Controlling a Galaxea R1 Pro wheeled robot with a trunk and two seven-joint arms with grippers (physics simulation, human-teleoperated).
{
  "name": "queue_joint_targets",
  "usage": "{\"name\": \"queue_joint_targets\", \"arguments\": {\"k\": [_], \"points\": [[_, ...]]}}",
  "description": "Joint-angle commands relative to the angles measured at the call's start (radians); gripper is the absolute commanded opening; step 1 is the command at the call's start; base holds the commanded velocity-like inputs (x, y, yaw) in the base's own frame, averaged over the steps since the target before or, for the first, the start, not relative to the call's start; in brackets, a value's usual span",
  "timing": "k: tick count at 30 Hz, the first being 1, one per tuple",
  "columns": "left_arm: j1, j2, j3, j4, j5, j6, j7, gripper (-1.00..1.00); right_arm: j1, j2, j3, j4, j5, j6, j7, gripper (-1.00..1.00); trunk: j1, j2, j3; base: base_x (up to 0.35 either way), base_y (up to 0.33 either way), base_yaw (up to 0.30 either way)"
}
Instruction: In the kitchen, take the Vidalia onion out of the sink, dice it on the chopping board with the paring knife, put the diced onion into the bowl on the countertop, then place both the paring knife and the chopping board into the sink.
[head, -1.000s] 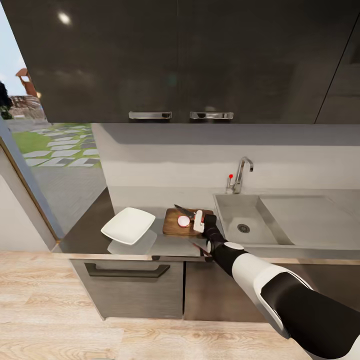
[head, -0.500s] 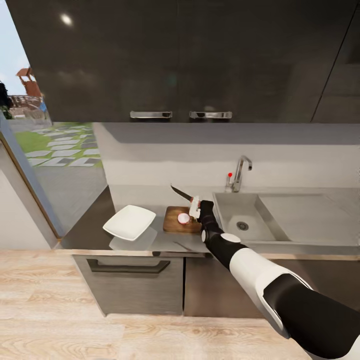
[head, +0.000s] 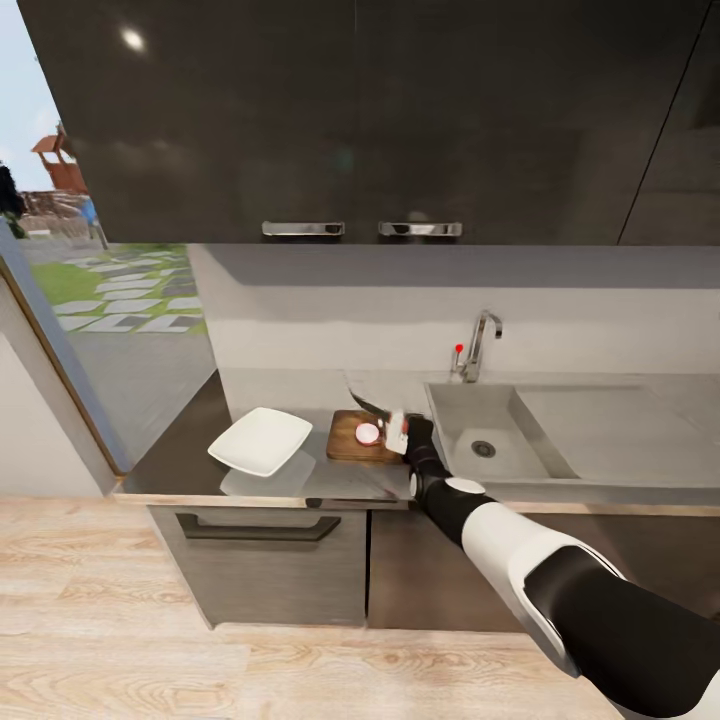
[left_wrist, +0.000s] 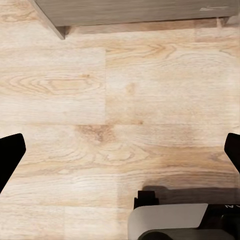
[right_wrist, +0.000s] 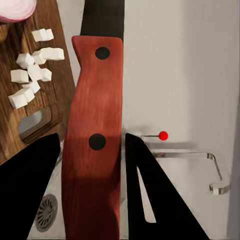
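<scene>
My right gripper (head: 398, 432) is shut on the paring knife (right_wrist: 94, 145), its red handle clamped between the two black fingers (right_wrist: 35, 185). It hovers over the right end of the brown chopping board (head: 350, 445), with the dark blade (head: 365, 401) angled up and to the left. On the board lie a pink-edged onion half (head: 368, 433) and several white onion dice (right_wrist: 32, 72). The white square bowl (head: 260, 441) sits on the grey countertop (head: 180, 455) left of the board. The steel sink (head: 455, 405) lies just right of the board. My left gripper (left_wrist: 120, 152) hangs open over the wooden floor.
The chrome faucet (head: 482, 340) with its red knob (head: 459, 349) stands behind the sink, and the drainboard (head: 610, 430) stretches right. Dark wall cabinets (head: 360, 120) hang above. A drawer handle (head: 258, 527) sits below the counter. A window opening is at the left.
My right gripper lifted the knife clear of the board, then lowered it partway again near the board's right end. The head view has shifted slightly.
</scene>
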Motion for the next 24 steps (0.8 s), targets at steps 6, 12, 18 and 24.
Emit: {"name": "queue_joint_targets", "arguments": {"k": [6,12,18,24], "points": [[-0.002,0.0,-0.008,0.004,0.003,-0.007,0.003,1.0,-0.001,0.0,0.004,0.021,0.008,0.004,-0.002,-1.0,0.001,-0.002,-0.002,0.0,0.0,0.0],[-0.002,0.0,-0.008,0.004,0.003,-0.007,0.003,1.0,-0.001,0.0,0.005,0.033,0.009,0.001,-0.002,-1.0,0.001,-0.002,-0.002,0.0,0.036,0.0],[-0.002,0.0,-0.008,0.004,0.003,-0.007,0.003,1.0,-0.001,0.0,0.005,0.051,0.009,0.0,-0.002,-1.0,0.001,-0.002,-0.002,0.0,0.151,0.0],[-0.002,0.0,-0.008,0.004,0.003,-0.007,0.004,1.0,-0.001,0.0,0.004,0.056,0.009,0.001,-0.002,-1.0,0.001,-0.002,-0.002,0.0,0.011,0.0]]}}
